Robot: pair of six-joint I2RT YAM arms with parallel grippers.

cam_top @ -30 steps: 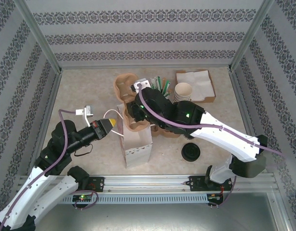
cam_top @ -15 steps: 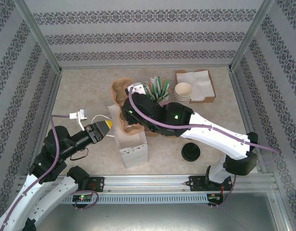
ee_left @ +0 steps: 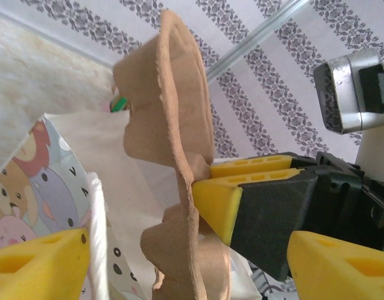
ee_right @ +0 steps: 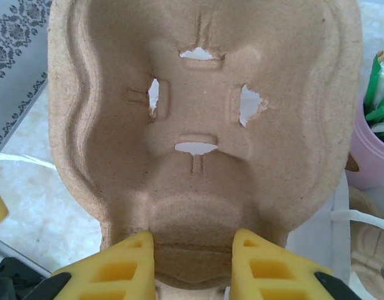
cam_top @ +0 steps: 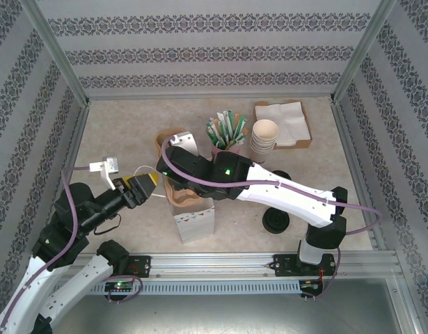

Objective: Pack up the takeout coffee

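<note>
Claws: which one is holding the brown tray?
The right claw, pinching the brown tray by its middle ridge. The left claw is open, gripping nothing.

Pulp cup carrier (cam_top: 173, 136) – brown moulded fibre, tilted above the open mouth of the paper bag; four torn slits in one well (ee_right: 198, 125).
Paper bag (cam_top: 195, 221) – white, upright on the counter (cam_top: 123, 132), cartoon bears on one side (ee_left: 29, 187).
Pink cup (cam_top: 220, 148) – holds green-and-white sachets (cam_top: 227, 129).
Stack of cream paper cups (cam_top: 264, 136) – just beside the pink cup.
Brown tray (cam_top: 309, 136) – white napkins (cam_top: 283, 118) inside, touching the stack.
</note>
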